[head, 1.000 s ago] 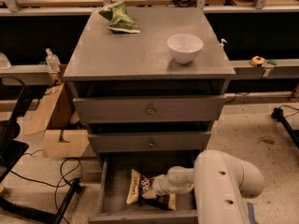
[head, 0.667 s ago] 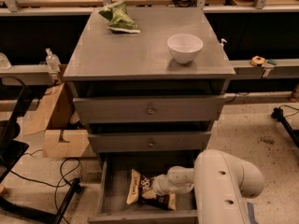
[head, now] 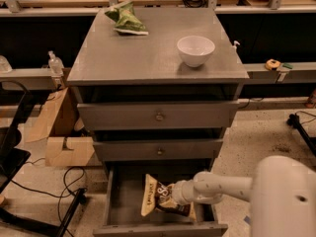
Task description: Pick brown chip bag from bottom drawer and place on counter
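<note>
The gripper (head: pixel 171 195) reaches low into the open bottom drawer (head: pixel 158 229), closed on the brown chip bag (head: pixel 152 197), which is upright in its grip. It has already lifted the bag. Above, the counter (head: pixel 133 56) holds a white bowl (head: pixel 195 50) and, farther back, a green chip bag (head: pixel 126 19).

We held our white tubular arm (head: pixel 229 185) stretched leftward from its bulky rounded white housing (head: pixel 284 201) at the lower right. Our pale two-finger gripper (head: pixel 169 195) sat low inside the open grey bottom drawer (head: pixel 124 206), holding the crinkly dark brown chip bag (head: pixel 154 198).
</note>
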Available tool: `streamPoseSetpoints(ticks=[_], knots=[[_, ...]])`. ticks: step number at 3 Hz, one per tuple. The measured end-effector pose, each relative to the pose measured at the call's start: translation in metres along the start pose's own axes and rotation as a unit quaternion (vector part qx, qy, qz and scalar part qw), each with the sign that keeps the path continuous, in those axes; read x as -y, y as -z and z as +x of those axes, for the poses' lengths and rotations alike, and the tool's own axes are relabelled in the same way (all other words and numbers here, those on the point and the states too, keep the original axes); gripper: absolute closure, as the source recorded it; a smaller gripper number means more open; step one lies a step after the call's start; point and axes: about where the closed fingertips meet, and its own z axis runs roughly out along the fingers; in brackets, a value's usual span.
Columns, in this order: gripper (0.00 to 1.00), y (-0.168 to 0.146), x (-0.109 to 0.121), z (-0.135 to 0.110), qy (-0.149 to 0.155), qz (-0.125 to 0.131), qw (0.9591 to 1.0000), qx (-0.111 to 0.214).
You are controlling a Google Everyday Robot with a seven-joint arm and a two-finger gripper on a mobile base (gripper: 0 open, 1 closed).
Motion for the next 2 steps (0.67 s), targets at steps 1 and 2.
streamPoseSetpoints(ticks=[1, 2], knots=[[1.0, 0.078, -0.032, -0.04, 0.043, -0.013, 0.9988, 0.019], [1.0, 0.155, -0.031, -0.091, 0.083, -0.012, 0.9956, 0.042]])
